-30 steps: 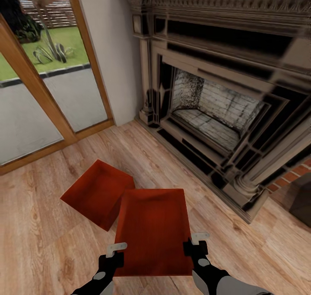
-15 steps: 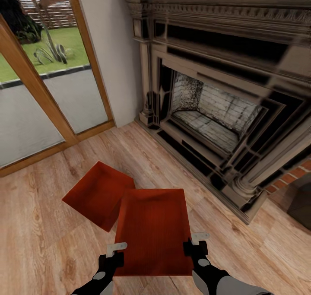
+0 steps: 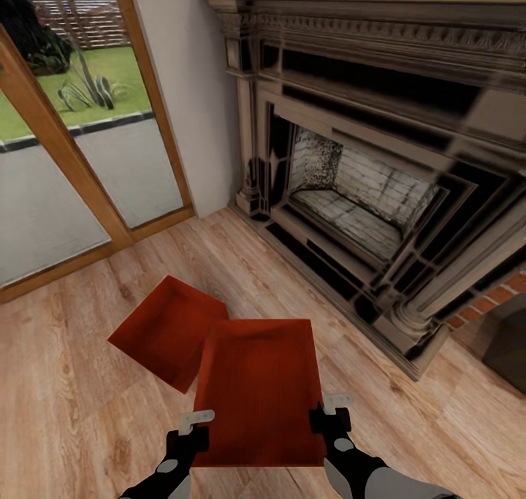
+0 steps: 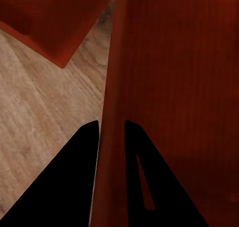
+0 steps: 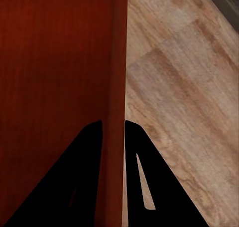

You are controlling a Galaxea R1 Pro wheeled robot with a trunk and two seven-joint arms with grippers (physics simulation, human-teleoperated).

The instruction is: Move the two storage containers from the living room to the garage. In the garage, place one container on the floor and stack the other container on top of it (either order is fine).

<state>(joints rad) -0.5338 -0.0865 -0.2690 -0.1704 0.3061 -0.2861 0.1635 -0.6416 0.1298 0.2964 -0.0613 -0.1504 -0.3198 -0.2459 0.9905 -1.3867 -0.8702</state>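
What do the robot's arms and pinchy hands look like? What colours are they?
The arms are smooth grey tubes with black parts near the wrists. Each ends in a chunky black block, the left gripper and the right gripper, with flat pale grey fingers. Up close, the wrist views show fingers as dark pointed wedges, some with a long thin slot.

Matt red-orange containers (image 3: pixel 259 389), faint ribbed grain; light wood-plank floor (image 3: pixel 73 411), glossy dark carved fireplace (image 3: pixel 380 192), matt black fingers (image 4: pixel 59 187).
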